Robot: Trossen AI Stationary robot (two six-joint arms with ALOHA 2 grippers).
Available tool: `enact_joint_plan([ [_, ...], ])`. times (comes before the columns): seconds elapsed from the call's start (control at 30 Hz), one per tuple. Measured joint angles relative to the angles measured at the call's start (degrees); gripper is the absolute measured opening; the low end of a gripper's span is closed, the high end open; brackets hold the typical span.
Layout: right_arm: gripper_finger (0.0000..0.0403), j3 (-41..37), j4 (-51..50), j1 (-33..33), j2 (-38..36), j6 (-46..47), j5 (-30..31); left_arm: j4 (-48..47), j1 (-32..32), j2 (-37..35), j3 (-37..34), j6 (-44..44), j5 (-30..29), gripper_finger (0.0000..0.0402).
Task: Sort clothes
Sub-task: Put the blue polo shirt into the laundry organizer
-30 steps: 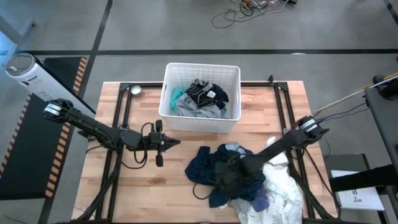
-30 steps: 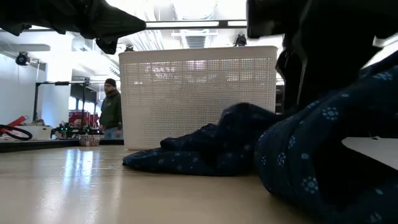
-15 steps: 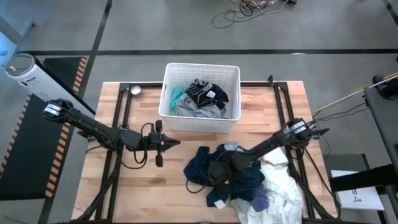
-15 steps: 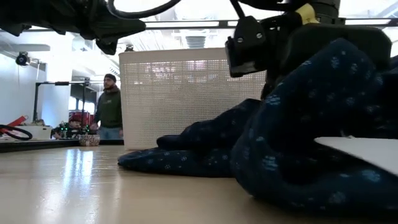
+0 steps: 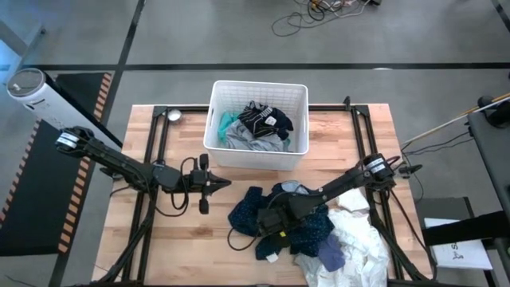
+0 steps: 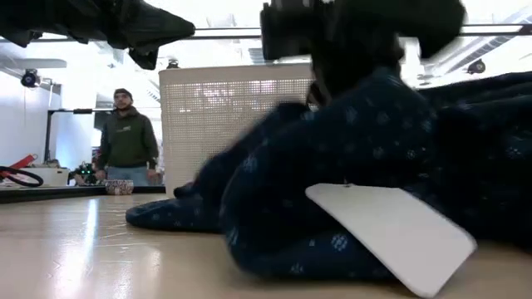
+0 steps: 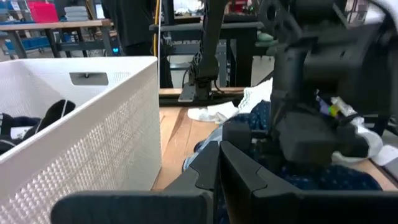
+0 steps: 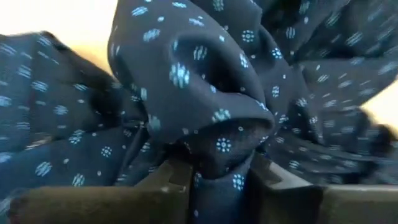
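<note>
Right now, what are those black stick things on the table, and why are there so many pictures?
Those are two robot arms that sort clothes. One picture looks down from above, one looks across the wooden table from its top, and two come from small cameras on the arms' wrists.

The right gripper is pinching a fold of the dark blue cloth with little pale flowers; its own camera shows the fabric bunched between its two fingers. The left gripper waits shut over the table's left half, holding nothing.

Beside the blue cloth lie crumpled white pieces and a bit of purple fabric. At the back stands a white plastic basket with mesh sides that already holds teal, grey and navy clothes. A person stands in the room behind.
</note>
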Motion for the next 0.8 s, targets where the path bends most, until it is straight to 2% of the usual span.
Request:
enact_joint_plan([
  [0.17, 0.0026, 8.2, -10.1, 0.5, -0.3, -2.0, 5.3, 2.9, -1.0, 0.0, 0.0, 0.7, 0.0, 0.0],
  [0.63, 0.0026, 35.9, -30.4, 2.3, -0.4, -5.2, 17.9, 8.7, -3.6, 0.0, 0.0, 3.6, 0.0, 0.0],
  [0.8, 0.0026, 46.0, -34.6, 2.4, -0.5, -6.7, 20.6, 10.6, -4.0, 0.0, 0.0, 3.7, 0.0, 0.0],
])
